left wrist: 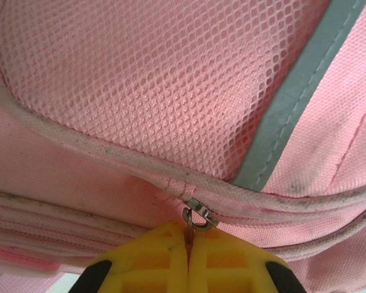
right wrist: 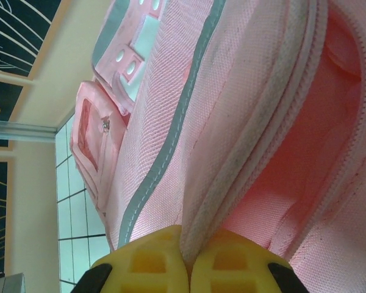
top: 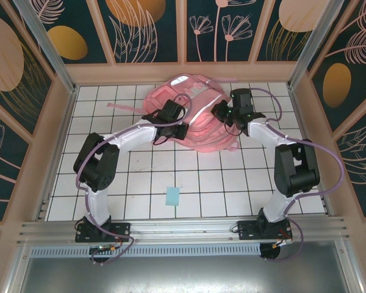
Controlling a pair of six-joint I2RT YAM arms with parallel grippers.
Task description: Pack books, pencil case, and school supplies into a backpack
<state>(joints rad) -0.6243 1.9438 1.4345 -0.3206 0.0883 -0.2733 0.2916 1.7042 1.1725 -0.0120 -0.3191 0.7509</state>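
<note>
the left gripper is pinched shut on the zipper pull, and the right gripper is pinched shut on the open edge of the backpack, which lies between them.

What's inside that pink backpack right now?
Through the backpack opening pinched by the right claw, I see pink lining; anything deeper is hidden by fabric.

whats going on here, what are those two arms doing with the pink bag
Both arms are working on the backpack at the far side of the table. The left end effector is shut on a metal zipper pull. The right end effector pinches the bag's piped edge beside what looks like an open compartment. A small light-blue pad lies on the tiles nearer the arm bases, not yet packed.
</note>
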